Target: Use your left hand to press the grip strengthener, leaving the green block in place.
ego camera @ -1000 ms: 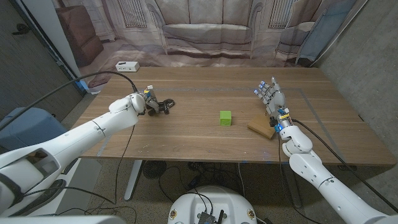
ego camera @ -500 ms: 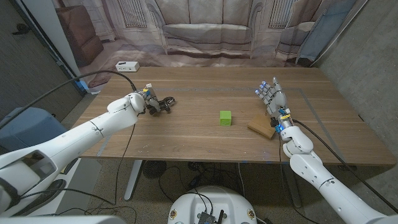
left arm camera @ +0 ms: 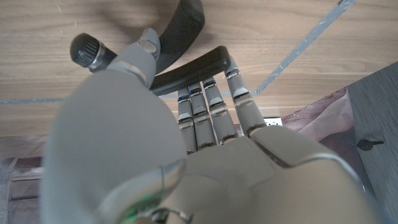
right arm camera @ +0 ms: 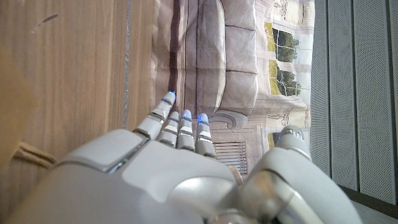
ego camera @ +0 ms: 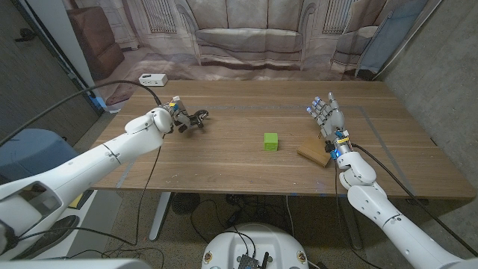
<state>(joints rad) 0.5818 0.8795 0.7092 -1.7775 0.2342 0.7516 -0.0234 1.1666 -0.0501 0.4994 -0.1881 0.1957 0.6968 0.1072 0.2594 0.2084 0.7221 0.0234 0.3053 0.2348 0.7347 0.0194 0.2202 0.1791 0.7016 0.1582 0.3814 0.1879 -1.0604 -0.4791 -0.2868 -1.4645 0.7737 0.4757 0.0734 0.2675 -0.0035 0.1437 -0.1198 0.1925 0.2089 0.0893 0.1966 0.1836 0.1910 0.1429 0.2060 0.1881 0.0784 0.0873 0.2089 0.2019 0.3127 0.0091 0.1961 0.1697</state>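
**One hand on the strengthener, one hand waiting**

Two arms reach onto the wooden table (ego camera: pixel 246 168), and the action is over on the left. The left hand (ego camera: pixel 173 119) has the grip strengthener (ego camera: pixel 196 118) in its hold near the table's left rear, with the black handles poking out past the fingers toward the middle. The left wrist view gives the close look: fingers (left arm camera: pixel 214 106) lie side by side, wrapped over one black handle of the grip strengthener (left arm camera: pixel 186 68), the thumb hooks round near the knurled end, and the second handle arcs away above. So the fingers are together and clamped on the tool.

A white power strip (ego camera: pixel 152 78) sits at the far left edge, well apart from the hand.

Moving across, the green block (ego camera: pixel 271 141) stands alone near the table's middle, clear of both hands and well apart from the strengthener.

On the right, a tan wooden block (ego camera: pixel 314 155) lies just beside the right hand (ego camera: pixel 326 118). That hand stands with its fingers (ego camera: pixel 320 110) reaching up and close together, holding nothing. The right wrist view shows the same fingers (right arm camera: pixel 180 127) extended side by side above the tabletop, blue-lit at the tips.
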